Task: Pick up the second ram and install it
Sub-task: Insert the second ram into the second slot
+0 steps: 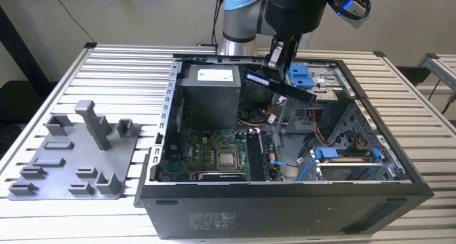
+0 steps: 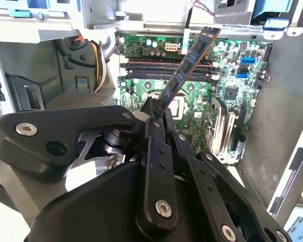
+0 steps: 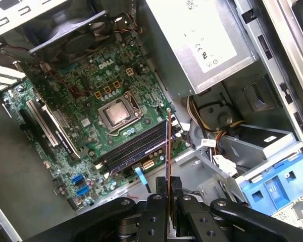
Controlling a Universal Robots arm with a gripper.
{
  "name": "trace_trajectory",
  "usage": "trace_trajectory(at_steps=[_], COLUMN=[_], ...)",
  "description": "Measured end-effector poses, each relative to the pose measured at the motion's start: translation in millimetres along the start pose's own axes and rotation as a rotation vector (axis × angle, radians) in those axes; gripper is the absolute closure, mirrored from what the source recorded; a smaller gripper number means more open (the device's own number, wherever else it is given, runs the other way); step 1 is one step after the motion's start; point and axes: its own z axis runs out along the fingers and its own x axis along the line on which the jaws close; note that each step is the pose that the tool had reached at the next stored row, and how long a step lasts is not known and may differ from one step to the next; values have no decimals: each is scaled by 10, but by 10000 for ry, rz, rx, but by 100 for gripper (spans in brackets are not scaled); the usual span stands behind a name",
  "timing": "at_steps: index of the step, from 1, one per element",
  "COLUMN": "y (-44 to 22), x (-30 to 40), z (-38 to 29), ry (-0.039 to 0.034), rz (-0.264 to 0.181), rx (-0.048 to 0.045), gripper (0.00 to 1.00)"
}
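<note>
The second ram (image 1: pixel 279 87) is a thin dark stick with a blue label, held tilted in the air above the open computer case (image 1: pixel 285 201). My gripper (image 1: pixel 274 65) is shut on its middle and hangs over the case's back half. In the second wrist view the ram (image 2: pixel 189 60) sticks out from the gripper (image 2: pixel 156 113) over the green motherboard (image 2: pixel 227 91). The first wrist view shows the ram (image 3: pixel 168 146) edge-on, rising from the gripper (image 3: pixel 168 190) above the long black memory slots (image 3: pixel 134 148).
A grey power-supply box (image 1: pixel 208 94) fills the case's back corner on the exterior view's left. The processor socket (image 1: pixel 228 159) sits beside the memory slots (image 1: pixel 255 148). Blue drive brackets (image 1: pixel 345 154) are on the exterior view's right. A grey fixture plate with pegs (image 1: pixel 71 158) lies outside the case.
</note>
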Motion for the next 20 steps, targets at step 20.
trace_trajectory(at_steps=[20], y=[0], x=[3], z=[32], ry=[15], rz=[1675], rx=[149], gripper=[86])
